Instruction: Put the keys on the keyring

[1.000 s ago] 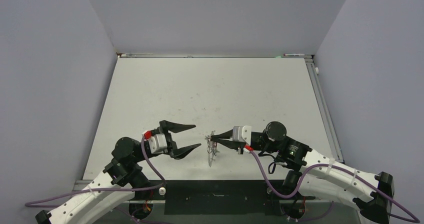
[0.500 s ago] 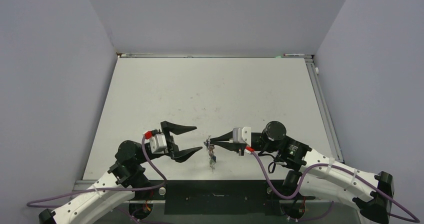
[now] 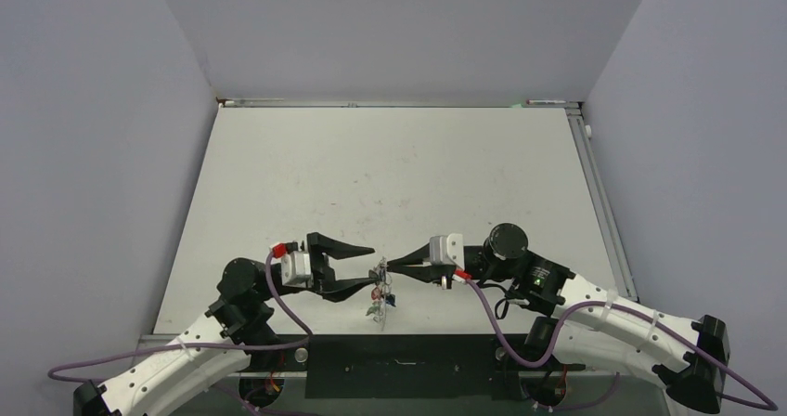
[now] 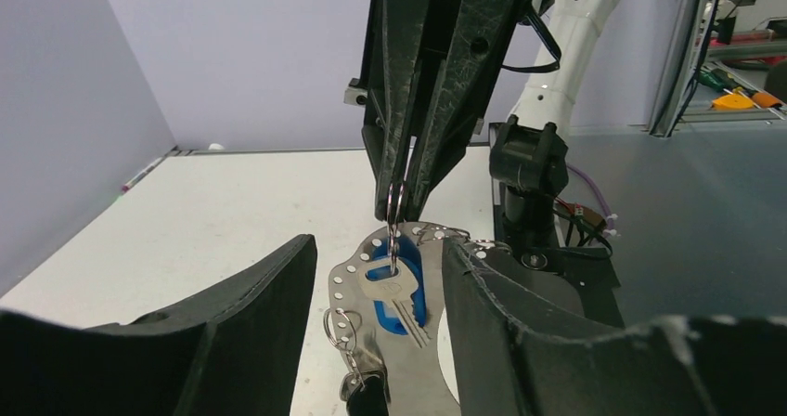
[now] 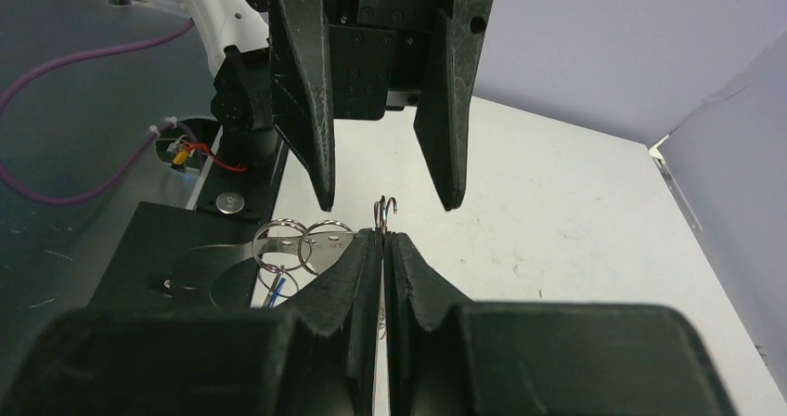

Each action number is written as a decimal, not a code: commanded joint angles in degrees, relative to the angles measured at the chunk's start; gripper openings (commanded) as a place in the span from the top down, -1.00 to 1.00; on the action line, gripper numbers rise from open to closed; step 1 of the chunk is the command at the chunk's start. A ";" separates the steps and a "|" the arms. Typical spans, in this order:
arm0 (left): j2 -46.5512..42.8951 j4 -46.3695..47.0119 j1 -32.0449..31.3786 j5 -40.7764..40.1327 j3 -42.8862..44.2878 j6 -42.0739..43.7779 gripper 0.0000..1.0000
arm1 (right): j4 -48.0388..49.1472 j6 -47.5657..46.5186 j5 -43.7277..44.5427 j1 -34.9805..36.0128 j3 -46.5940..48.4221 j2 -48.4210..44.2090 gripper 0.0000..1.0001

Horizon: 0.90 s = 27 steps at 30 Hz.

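My right gripper (image 3: 392, 266) is shut on the top of the thin silvery keyring (image 4: 394, 214), seen edge-on; its wire end (image 5: 385, 206) pokes out above the closed fingertips (image 5: 383, 235). A bunch hangs from the keyring above the table's near edge (image 3: 379, 291). It holds a silvery key (image 4: 397, 291) over a blue tag (image 4: 412, 295), a flat perforated silvery plate (image 4: 348, 277), small split rings (image 5: 281, 241) and a black tag (image 4: 367, 396). My left gripper (image 3: 364, 266) is open and empty, with one finger on each side of the bunch (image 4: 379, 249).
The white table (image 3: 390, 175) stretches away behind both grippers, enclosed by grey walls. The black base strip (image 3: 399, 365) runs along the near edge, just below the hanging bunch. Purple cables (image 3: 278, 305) loop beside each arm.
My left gripper has moved right and its open fingers now flank the bunch. My right gripper has shifted slightly toward the table's near edge, still holding the keyring, and the bunch has swung left.
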 commanded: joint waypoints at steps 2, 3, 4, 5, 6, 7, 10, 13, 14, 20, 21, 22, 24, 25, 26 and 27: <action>1.83 3.93 0.23 3.45 1.31 -1.61 0.08 | 7.60 0.88 -2.98 -0.17 2.71 0.21 0.90; 1.85 3.80 0.17 3.24 1.31 -1.50 0.12 | 7.56 0.92 -3.11 -0.18 2.90 0.39 0.90; 1.82 3.67 0.12 3.11 1.27 -1.47 0.15 | 7.62 0.87 -3.18 -0.19 3.01 0.54 0.90; 1.81 3.66 0.10 3.09 1.23 -1.47 0.18 | 7.62 0.87 -3.28 -0.21 3.04 0.71 0.90; 1.91 3.65 0.08 3.06 1.28 -1.47 0.20 | 7.70 0.88 -3.31 -0.21 3.04 0.92 0.90; 1.90 3.75 0.10 3.08 1.31 -1.47 0.21 | 7.67 0.88 -3.39 -0.21 3.04 0.97 0.90; 1.98 4.00 0.13 3.31 1.31 -1.72 0.26 | 7.51 0.92 -3.44 -0.18 3.04 1.10 0.90; 2.14 4.48 0.02 3.89 1.23 -2.06 0.31 | 7.59 1.05 -3.40 -0.18 3.04 1.12 0.90; 2.25 4.53 -0.01 4.04 1.25 -2.08 0.34 | 7.66 1.12 -3.50 -0.18 3.04 1.19 0.90; 3.47 4.48 -0.10 5.28 1.49 -1.47 0.49 | 8.09 1.75 -4.09 -0.21 2.87 1.20 0.90; 3.61 4.83 -0.11 5.63 1.42 -1.47 0.49 | 8.14 1.76 -4.06 -0.21 2.91 1.26 0.90; 3.74 5.27 -0.18 5.84 1.33 -1.55 0.49 | 8.16 1.79 -4.02 -0.17 2.87 1.22 0.90; 3.85 5.32 -0.19 6.00 1.32 -1.51 0.49 | 8.16 1.82 -4.11 -0.15 2.79 1.20 0.90; 3.81 5.37 -0.14 6.00 1.31 -1.49 0.49 | 8.25 1.86 -4.10 -0.08 2.78 1.24 0.90; 3.83 5.45 -0.14 5.97 1.31 -1.47 0.49 | 8.22 1.93 -4.10 -0.08 2.78 1.30 0.90; 3.86 5.49 -0.11 5.99 1.31 -1.43 0.49 | 8.23 1.93 -4.15 -0.10 2.78 1.30 0.90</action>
